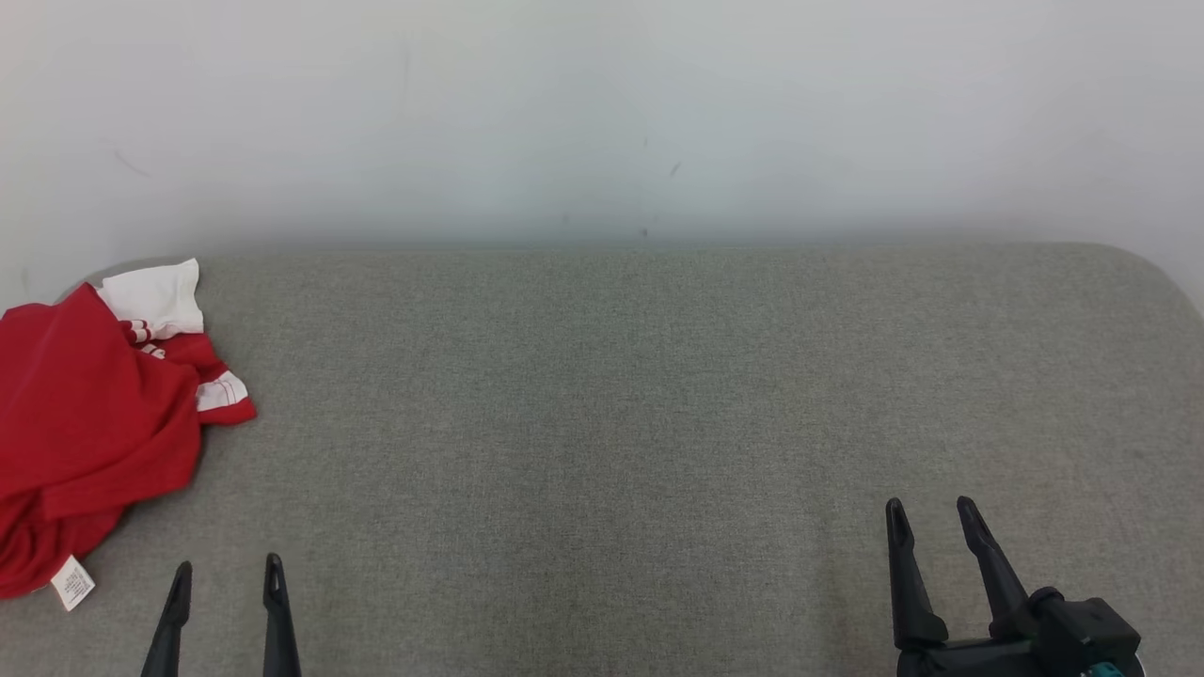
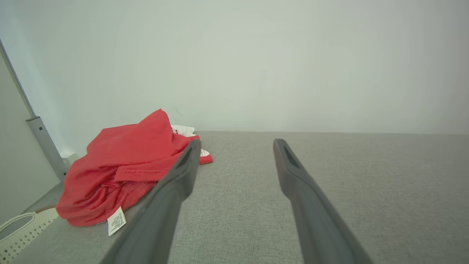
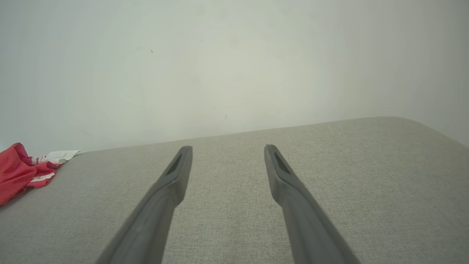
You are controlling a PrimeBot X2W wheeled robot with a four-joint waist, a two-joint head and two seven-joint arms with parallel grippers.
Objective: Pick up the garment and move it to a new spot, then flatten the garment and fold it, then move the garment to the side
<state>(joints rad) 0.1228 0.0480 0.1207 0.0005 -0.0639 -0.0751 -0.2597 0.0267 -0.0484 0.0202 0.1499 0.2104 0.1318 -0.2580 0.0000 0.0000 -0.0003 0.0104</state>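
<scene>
Pickup is the step in hand, I judge: the crumpled red-and-white cloth garment (image 1: 94,414) lies untouched at the grey fabric surface (image 1: 602,423)'s left edge, left gripper (image 1: 229,564) and right gripper (image 1: 930,505) both spread empty, so next I reach left.

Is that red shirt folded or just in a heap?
In a heap: the red-and-white fabric garment lies crumpled on the grey padded surface, creases bunched, its white care label sticking out.

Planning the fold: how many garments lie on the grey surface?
1: the red and white garment, crumpled at the left end of the grey surface; another could hide beneath.
</scene>
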